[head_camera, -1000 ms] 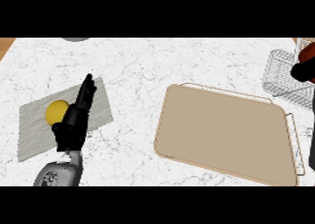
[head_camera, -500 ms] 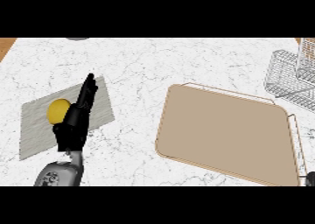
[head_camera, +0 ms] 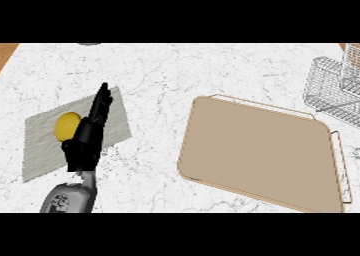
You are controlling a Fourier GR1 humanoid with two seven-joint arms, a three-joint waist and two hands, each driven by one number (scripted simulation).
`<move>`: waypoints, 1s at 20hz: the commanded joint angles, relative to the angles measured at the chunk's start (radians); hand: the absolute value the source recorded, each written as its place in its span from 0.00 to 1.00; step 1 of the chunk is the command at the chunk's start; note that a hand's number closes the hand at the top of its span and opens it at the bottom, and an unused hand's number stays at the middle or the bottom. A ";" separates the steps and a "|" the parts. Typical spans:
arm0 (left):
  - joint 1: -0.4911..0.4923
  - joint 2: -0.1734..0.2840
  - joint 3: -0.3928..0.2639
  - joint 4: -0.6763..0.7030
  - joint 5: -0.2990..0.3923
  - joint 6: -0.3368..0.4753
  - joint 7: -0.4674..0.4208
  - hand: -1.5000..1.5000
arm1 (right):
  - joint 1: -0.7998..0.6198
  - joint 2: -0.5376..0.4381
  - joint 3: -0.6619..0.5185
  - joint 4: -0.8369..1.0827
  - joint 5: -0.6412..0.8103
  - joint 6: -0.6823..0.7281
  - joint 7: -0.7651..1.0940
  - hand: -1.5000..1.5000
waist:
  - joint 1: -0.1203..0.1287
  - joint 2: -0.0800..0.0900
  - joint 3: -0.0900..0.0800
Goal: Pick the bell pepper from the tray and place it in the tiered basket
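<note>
Tray (head_camera: pixel 260 152) bare, pepper unseen; left robot hand (head_camera: pixel 88 131) flat, fingers straight, left of tray beside yellow ball (head_camera: pixel 67 126); basket (head_camera: pixel 338 87) right. Task looks finished.

On your left lies a grey mat (head_camera: pixel 116 117), a flat rectangle set at a slant on the white marbled counter (head_camera: pixel 183 70). On it sits a round yellow fruit (head_camera: pixel 66 126), toward the mat's left half; you cannot tell its kind from here. At the far left corner of the view you see a strip of brown wood surface (head_camera: pixel 0 56) bordering the counter. At the top edge, left of centre, a small grey object (head_camera: pixel 88 44) just peeks in, too cut off to identify. The mat and fruit lie well apart from anything on the counter's right side.
</note>
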 commanded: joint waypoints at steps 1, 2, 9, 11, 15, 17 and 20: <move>-0.010 -0.009 0.009 0.039 -0.005 0.009 -0.020 0.50 | 0.000 -0.039 0.023 0.116 0.014 -0.099 -0.013 1.00 | -0.002 0.000 0.000; -0.023 0.010 0.021 0.030 0.012 -0.015 -0.017 0.50 | 0.005 -0.084 0.017 0.142 0.009 -0.093 -0.050 1.00 | -0.003 -0.001 0.000; -0.058 0.022 0.050 0.052 0.015 -0.018 0.001 0.50 | 0.052 -0.180 0.018 0.297 0.006 -0.200 -0.158 1.00 | -0.005 0.001 0.000; 0.016 -0.009 -0.008 -0.026 -0.003 -0.006 0.000 0.50 | 0.072 -0.220 -0.054 0.391 -0.034 -0.272 -0.212 1.00 | 0.002 0.001 0.001; -0.021 0.018 0.018 0.024 0.001 -0.019 -0.005 0.50 | 0.029 -0.112 -0.169 0.398 -0.107 -0.401 -0.066 0.00 | 0.006 0.005 0.001; -0.003 0.004 0.019 -0.006 0.012 -0.010 0.023 0.50 | 0.079 -0.091 -0.183 0.303 -0.168 -0.372 -0.090 0.00 | -0.011 -0.005 0.000; -0.004 -0.024 -0.034 -0.011 -0.030 0.046 0.043 0.50 | 0.086 -0.110 -0.235 0.368 -0.221 -0.491 -0.168 0.00 | -0.005 -0.001 0.001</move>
